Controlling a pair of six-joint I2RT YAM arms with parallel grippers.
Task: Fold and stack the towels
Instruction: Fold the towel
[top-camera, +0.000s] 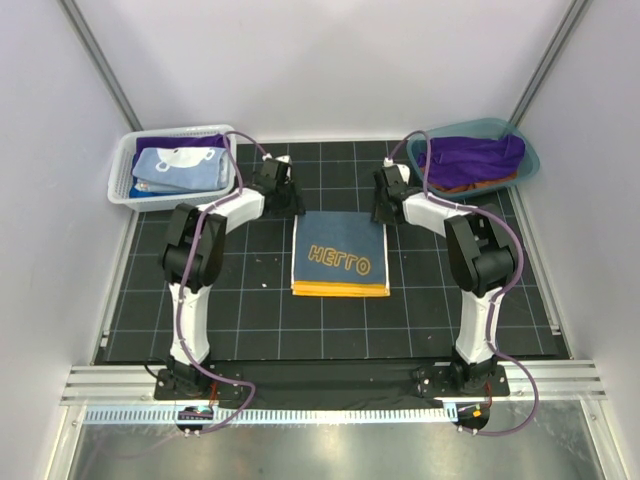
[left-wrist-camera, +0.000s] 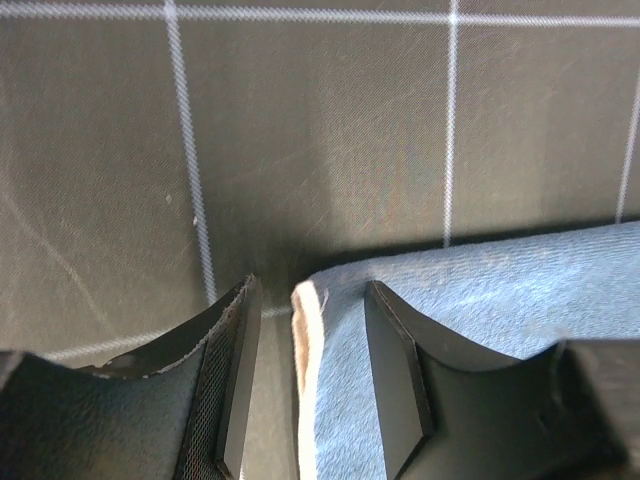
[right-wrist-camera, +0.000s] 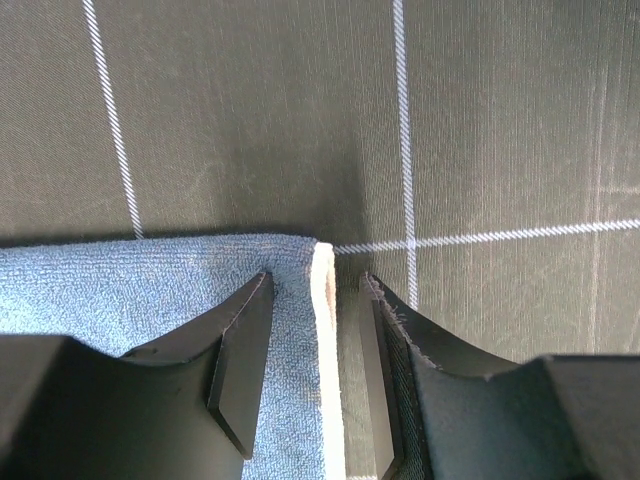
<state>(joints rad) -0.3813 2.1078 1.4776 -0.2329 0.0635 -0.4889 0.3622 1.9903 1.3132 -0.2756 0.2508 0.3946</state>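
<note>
A navy towel with orange lettering and a yellow-orange edge (top-camera: 340, 255) lies flat in the middle of the black grid mat. My left gripper (top-camera: 287, 203) is at its far left corner, open, jaws straddling the towel's edge (left-wrist-camera: 310, 380). My right gripper (top-camera: 383, 206) is at the far right corner, open, jaws straddling the edge (right-wrist-camera: 322, 340). In both wrist views the towel looks blue with a pale border. A light blue printed towel (top-camera: 180, 167) lies on a purple one in the white basket (top-camera: 124, 180). Purple towels (top-camera: 470, 158) fill the teal tub (top-camera: 528, 160).
The basket stands at the far left corner of the mat (top-camera: 250, 320), the tub at the far right. White walls close in the back and both sides. A metal rail (top-camera: 320, 385) runs along the near edge by the arm bases.
</note>
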